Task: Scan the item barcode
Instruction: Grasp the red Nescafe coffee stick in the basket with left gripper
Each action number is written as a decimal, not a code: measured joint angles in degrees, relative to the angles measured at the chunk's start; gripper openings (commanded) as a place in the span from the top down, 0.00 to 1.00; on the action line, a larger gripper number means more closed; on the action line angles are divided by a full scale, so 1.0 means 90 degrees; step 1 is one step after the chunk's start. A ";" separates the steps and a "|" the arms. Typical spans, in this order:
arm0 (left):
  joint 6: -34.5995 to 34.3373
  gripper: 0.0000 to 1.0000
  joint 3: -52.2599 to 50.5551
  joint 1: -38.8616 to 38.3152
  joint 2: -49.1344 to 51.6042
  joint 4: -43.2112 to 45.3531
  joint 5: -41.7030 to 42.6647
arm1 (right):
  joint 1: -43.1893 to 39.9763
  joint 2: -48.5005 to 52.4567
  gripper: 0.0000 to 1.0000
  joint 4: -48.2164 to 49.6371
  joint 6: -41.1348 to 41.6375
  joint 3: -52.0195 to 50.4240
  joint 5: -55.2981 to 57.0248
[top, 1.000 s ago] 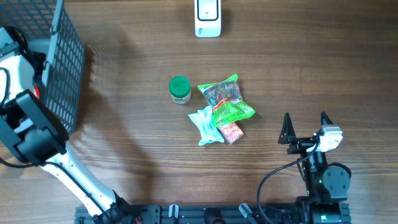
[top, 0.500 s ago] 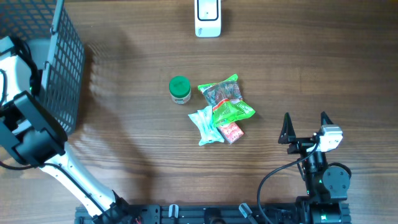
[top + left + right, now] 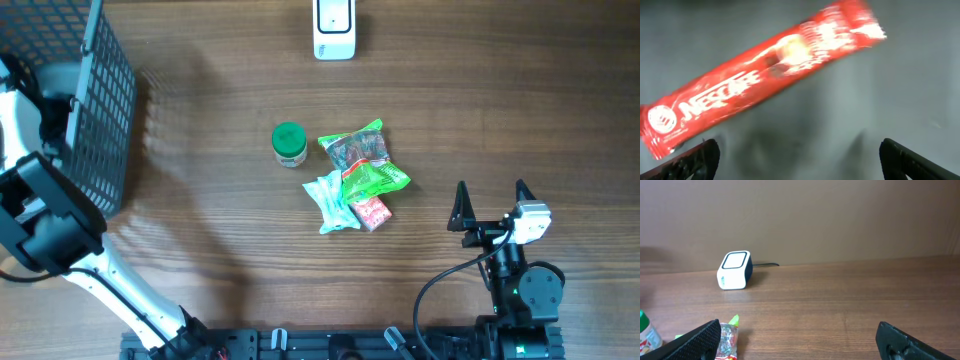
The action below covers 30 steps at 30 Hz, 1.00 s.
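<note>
While the left jaws stand spread and empty, the red sachet (image 3: 760, 75) slants across the frame's upper left, over a grey floor. Light, thin and slippery, it likely wants pinching across its middle; the right jaws, lower right, gape empty.

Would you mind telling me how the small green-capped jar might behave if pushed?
The small green-capped jar looks rigid, so it should probably slide rather than crumple. Standing upright and round, it may tip and roll if pushed high.
</note>
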 measured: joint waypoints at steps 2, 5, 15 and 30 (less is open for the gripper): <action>0.0476 0.00 0.0046 -0.0005 -0.0153 0.0117 0.0087 | 0.0000 0.0000 0.00 -0.0002 0.0000 0.0000 0.0000; 0.1076 0.00 0.0131 -0.0005 -0.0372 0.0146 0.0158 | 0.0000 0.0000 0.00 0.0000 0.0000 0.0000 0.0000; 0.2659 0.02 0.0172 -0.0010 -0.0491 0.0306 -0.0282 | 0.0000 0.0000 0.00 0.0000 0.0000 0.0000 0.0000; 0.3089 0.00 -0.1263 0.0357 -0.0474 0.1557 -0.0483 | 0.0000 0.0000 0.00 0.0000 0.0000 0.0000 0.0000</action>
